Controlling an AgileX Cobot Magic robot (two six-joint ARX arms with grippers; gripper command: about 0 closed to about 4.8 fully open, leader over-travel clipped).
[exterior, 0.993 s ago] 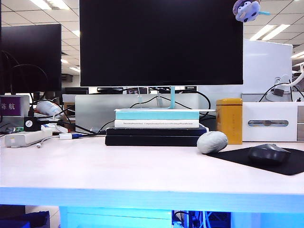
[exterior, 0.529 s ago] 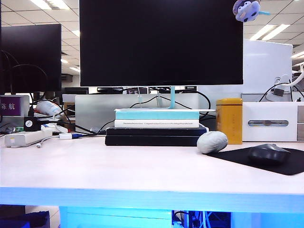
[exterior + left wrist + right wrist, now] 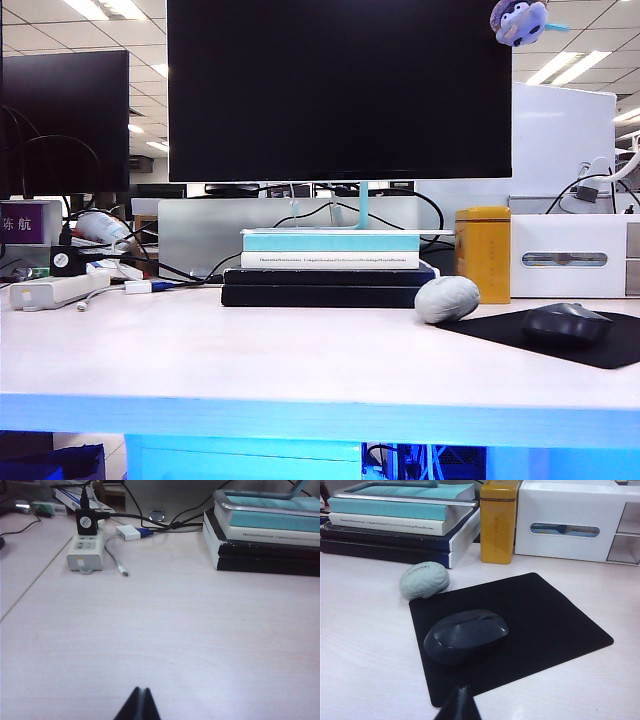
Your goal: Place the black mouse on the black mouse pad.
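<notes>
nothing moved: black mouse (image 3: 465,636) lies crosswise (grippers shut)

Left claw (image 3: 138,705), right claw (image 3: 460,706): black, tapering wedge-shaped fingertips.

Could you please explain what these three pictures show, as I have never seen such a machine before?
They come from a two-armed robot at a desk. The wide picture is from a fixed camera facing the desk; neither arm shows in it. The other two come from cameras on the arms' wrists, each looking past its own pincer. The left pincer is shut and holds nothing, above bare desk near a power strip and a stack of books. The right pincer also looks shut and empty, just in front of the black mouse pad. The black mouse already lies on that pad. Beside it are a grey brain-shaped lump, a yellow tin and a white box.
</notes>
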